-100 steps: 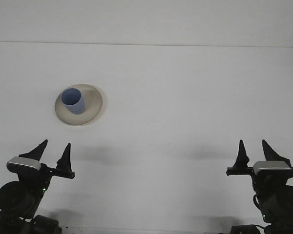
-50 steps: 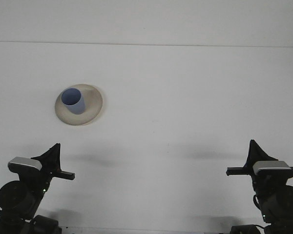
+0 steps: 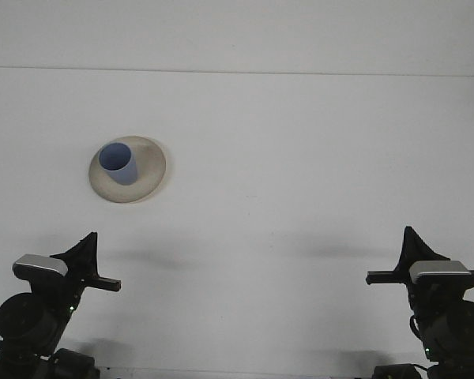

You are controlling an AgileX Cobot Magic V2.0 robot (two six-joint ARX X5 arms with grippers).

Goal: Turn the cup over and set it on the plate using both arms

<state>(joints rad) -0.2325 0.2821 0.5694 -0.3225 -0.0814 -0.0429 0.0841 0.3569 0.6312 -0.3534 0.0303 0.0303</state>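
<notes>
Cup [image 3: 118, 164] first: it is a small blue one, and it stands mouth-up on the pale round plate [image 3: 146, 170] at the far left of the white table [image 3: 300, 158]. It sits toward the left part of the plate, leaning a little by the look of it, though that may only be the angle of view. Nothing else lies on the table that I can make out.

Both arms are down at the near edge, well apart from the cup and from each other. The left gripper [image 3: 88, 246] sits at the near left with its dark fingers pressed together into a single point, gripping nothing. The right gripper [image 3: 413, 242] at the near right looks the same: fingers closed tip to tip, and nothing between them.

To my eye the work itself looks finished. The cup is upright and on the plate, which is what the task asks, and both arms seem parked at rest. If anything is left, I would say it is only to hold clear of the plate. Were the cup judged badly seated, the left arm is the nearer one, and it would need to spread its fingers before reaching out.
</notes>
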